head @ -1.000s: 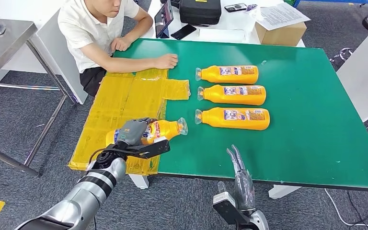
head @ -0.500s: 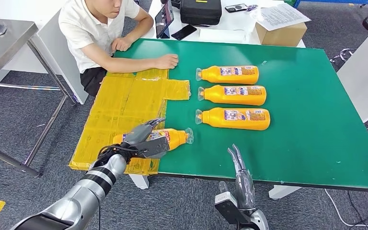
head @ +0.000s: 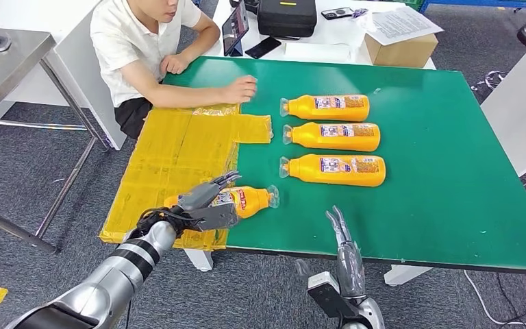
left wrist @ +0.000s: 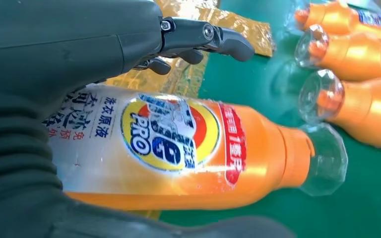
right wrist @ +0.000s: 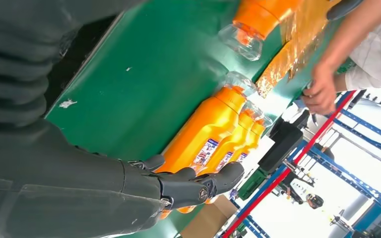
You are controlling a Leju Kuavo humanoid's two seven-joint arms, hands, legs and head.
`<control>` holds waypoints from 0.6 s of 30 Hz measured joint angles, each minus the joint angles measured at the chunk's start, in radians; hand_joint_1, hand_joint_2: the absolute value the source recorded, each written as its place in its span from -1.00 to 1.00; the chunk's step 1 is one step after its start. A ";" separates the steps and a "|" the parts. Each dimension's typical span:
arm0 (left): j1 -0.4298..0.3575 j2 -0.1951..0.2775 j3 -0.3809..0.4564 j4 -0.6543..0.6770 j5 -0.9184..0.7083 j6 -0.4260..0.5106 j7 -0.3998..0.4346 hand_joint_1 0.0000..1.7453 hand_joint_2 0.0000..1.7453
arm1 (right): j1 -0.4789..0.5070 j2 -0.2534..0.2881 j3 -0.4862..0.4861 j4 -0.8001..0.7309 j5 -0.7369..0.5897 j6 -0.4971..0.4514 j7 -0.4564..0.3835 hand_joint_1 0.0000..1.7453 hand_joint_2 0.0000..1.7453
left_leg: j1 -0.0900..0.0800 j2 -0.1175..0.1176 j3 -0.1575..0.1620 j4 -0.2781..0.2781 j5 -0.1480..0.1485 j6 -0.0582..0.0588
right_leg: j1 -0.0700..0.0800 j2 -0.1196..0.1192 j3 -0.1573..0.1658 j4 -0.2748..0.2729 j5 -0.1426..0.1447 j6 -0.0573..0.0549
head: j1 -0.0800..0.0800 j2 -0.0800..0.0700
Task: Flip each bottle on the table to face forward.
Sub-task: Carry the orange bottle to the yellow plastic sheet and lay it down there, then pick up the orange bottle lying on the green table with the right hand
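Left hand (head: 202, 205) is open over the near orange plastic bottle (head: 246, 200), front label up; three orange bottles (head: 335, 135) beyond lie back-label up, unflipped. Right hand (head: 340, 240) hangs open, empty.

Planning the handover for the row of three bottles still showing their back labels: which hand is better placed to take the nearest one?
Probably the right hand: it hangs free at the table's near edge, close to the nearest bottle. The left hand is busy over the front-facing bottle.

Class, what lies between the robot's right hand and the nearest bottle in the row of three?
Only bare green table, seen in the head view between right hand and bottle.
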State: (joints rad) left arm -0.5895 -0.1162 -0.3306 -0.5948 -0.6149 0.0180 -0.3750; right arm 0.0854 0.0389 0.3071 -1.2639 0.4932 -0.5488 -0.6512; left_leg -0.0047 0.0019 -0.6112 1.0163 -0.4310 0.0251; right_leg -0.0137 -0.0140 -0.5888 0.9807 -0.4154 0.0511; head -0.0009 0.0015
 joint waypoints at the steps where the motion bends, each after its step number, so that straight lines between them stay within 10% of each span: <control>1: 0.008 0.000 -0.002 -0.011 0.007 0.039 0.000 -1.00 -1.00 | 0.000 0.000 -0.001 0.001 0.000 0.000 -0.001 -1.00 1.00 | 0.000 0.000 0.000 0.000 0.000 0.000 | 0.000 0.000 0.000 0.000 0.000 0.000 | 0.000 0.000; 3: 0.034 -0.004 -0.003 -0.047 0.008 0.166 0.004 -1.00 -1.00 | 0.002 0.000 -0.003 0.002 0.001 -0.001 0.000 -1.00 1.00 | 0.000 0.000 -0.001 0.000 0.000 0.000 | 0.000 0.000 -0.002 0.000 0.000 0.000 | 0.000 0.000; 7: 0.099 -0.042 -0.003 -0.163 0.018 0.526 -0.059 -1.00 1.00 | 0.005 0.002 -0.003 0.002 0.018 -0.012 0.011 -1.00 1.00 | 0.000 0.000 -0.003 0.000 0.000 0.000 | 0.000 0.000 -0.003 0.000 0.000 0.000 | 0.000 0.000; 18: 0.307 -0.177 0.005 -0.557 0.133 0.683 -0.207 -1.00 1.00 | -0.031 -0.044 -0.002 0.024 0.252 -0.123 0.172 -1.00 1.00 | -0.001 -0.001 -0.004 0.000 -0.001 0.001 | 0.000 -0.001 -0.004 -0.001 0.000 0.000 | 0.000 0.000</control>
State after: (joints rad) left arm -0.2830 -0.2927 -0.3257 -1.1514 -0.4823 0.7008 -0.5820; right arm 0.0549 -0.0051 0.3049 -1.2402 0.7451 -0.6714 -0.4788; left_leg -0.0054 0.0011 -0.6155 1.0164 -0.4323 0.0258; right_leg -0.0140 -0.0149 -0.5928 0.9799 -0.4158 0.0516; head -0.0009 0.0015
